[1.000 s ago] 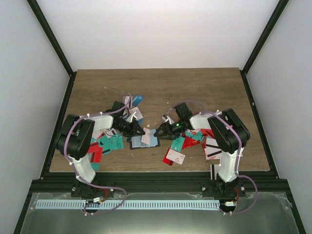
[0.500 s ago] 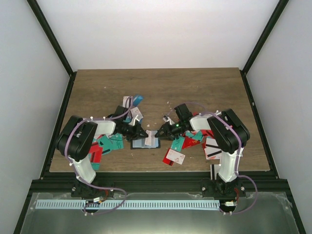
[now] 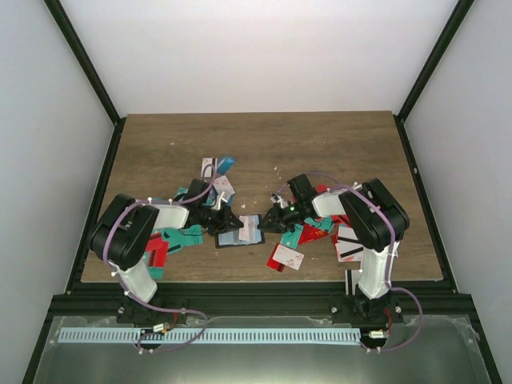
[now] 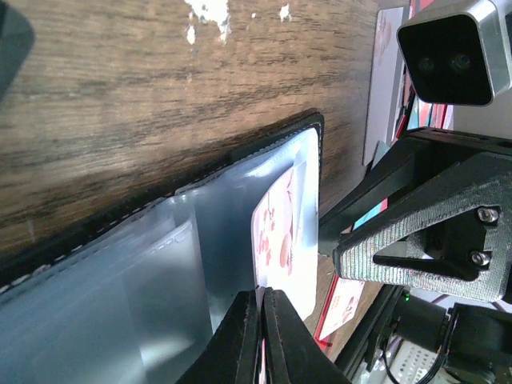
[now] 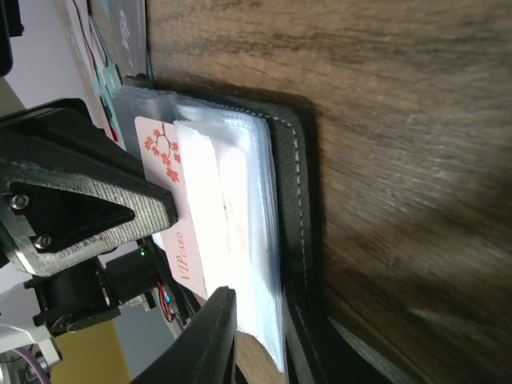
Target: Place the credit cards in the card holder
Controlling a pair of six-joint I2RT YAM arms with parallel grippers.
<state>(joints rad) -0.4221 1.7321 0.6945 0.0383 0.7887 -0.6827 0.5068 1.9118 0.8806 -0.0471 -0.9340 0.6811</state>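
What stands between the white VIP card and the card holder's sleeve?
Nothing visible. The white VIP card lies partly under a clear sleeve of the card holder. The left gripper pinches its end; the right gripper is at the holder's edge, beside the path.

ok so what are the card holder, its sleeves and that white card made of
The card holder: black leather or leather-look, matt, with a pale stitched seam along the edge. The sleeves: thin clear soft plastic, bluish, glossy, wrinkling and showing glare. The white card: looks like stiff plastic, smooth printed face with red blossoms, though coated paper cannot be ruled out.
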